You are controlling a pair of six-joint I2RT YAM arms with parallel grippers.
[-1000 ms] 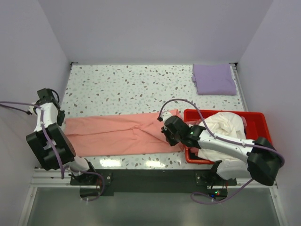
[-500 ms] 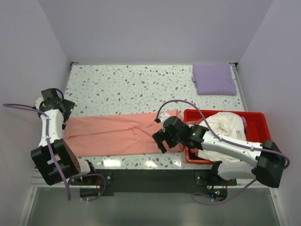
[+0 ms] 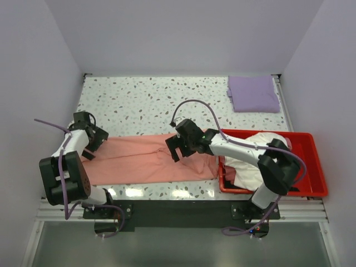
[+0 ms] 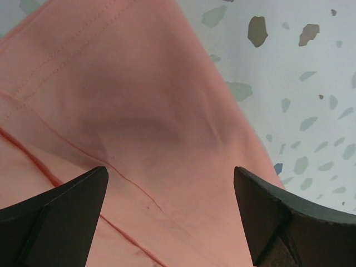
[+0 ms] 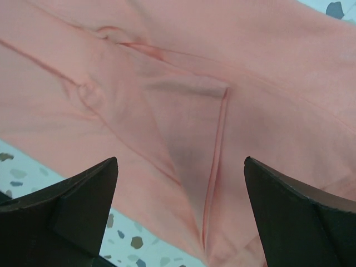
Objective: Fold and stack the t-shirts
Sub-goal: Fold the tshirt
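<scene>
A salmon-pink t-shirt (image 3: 133, 161) lies spread in a long strip across the near side of the speckled table (image 3: 139, 100), with the left gripper (image 4: 169, 178) over its left end and the right gripper (image 5: 181, 167) over its middle, both with fingers spread wide and holding nothing.

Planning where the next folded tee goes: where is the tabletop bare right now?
Bare: the back half of the table, from the left wall across to the lavender t-shirt; a thin strip along the near edge. Crowded: the salmon t-shirt mid-table, red bin at right.
</scene>
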